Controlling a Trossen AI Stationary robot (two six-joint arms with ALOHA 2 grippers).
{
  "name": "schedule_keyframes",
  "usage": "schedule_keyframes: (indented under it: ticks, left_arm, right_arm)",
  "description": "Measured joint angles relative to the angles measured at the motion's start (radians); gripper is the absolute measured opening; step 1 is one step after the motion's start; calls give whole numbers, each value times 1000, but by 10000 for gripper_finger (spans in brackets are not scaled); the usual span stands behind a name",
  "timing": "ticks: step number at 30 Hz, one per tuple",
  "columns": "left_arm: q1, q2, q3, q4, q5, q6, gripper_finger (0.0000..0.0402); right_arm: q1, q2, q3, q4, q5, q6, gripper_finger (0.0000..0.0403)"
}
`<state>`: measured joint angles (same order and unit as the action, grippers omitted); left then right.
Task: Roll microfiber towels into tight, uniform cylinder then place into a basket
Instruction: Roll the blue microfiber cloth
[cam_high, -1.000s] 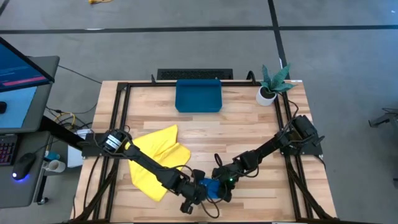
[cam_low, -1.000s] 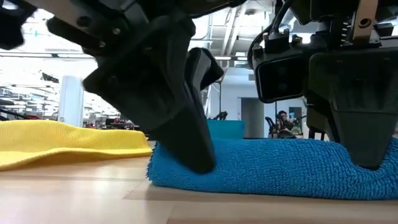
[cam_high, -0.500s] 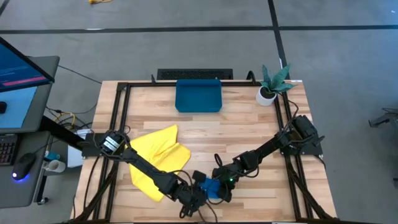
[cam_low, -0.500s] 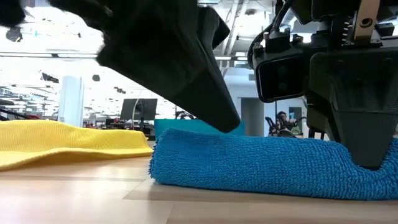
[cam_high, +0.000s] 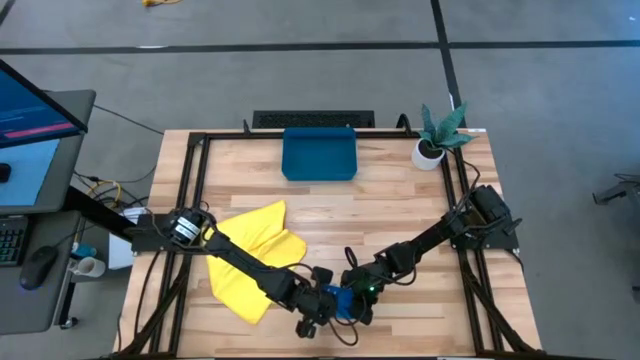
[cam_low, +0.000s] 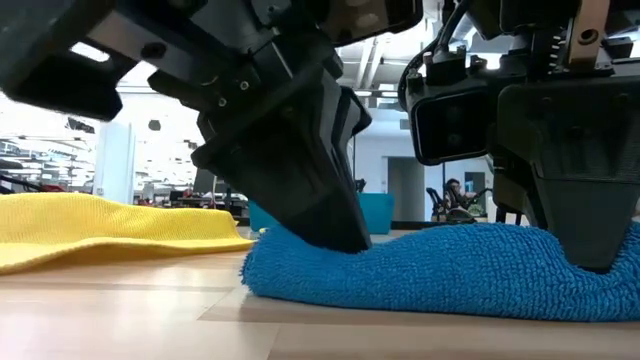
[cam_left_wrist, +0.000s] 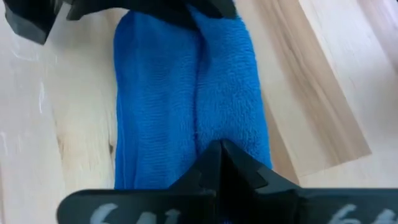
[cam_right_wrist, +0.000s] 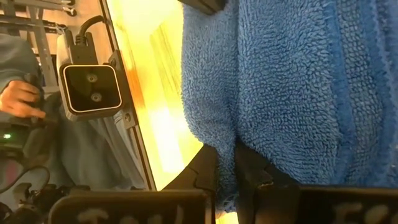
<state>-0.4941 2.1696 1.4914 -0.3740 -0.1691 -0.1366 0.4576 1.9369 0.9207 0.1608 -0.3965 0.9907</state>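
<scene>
the blue towel lies rolled into a thick bundle near the bottom middle of the high view, on the wooden table. the left gripper has its fingers pressed together and pushes down on the left end of the roll in the low view. the right gripper pinches the right end of the blue towel, with cloth bulging around its fingers. the yellow towel lies spread and crumpled at the lower left of the high view. the basket sits at the top middle, well apart from both towels. a small plant pot stands at the upper right.
</scene>
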Motion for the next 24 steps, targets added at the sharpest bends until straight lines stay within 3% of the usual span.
schedule_keyframes:
  ticks: [7,18,24]
  left_arm:
    - [7,12,0,-23,6,-86,0]
    - [9,15,-2,-26,17,-273,0]
    - [10,15,-3,-24,19,-344,0]
  right_arm:
    - [6,0,-1,0,-12,-26,52]
    - [-6,0,0,-2,-22,-18,140]
    - [-19,-53,-1,-103,-11,-75,159]
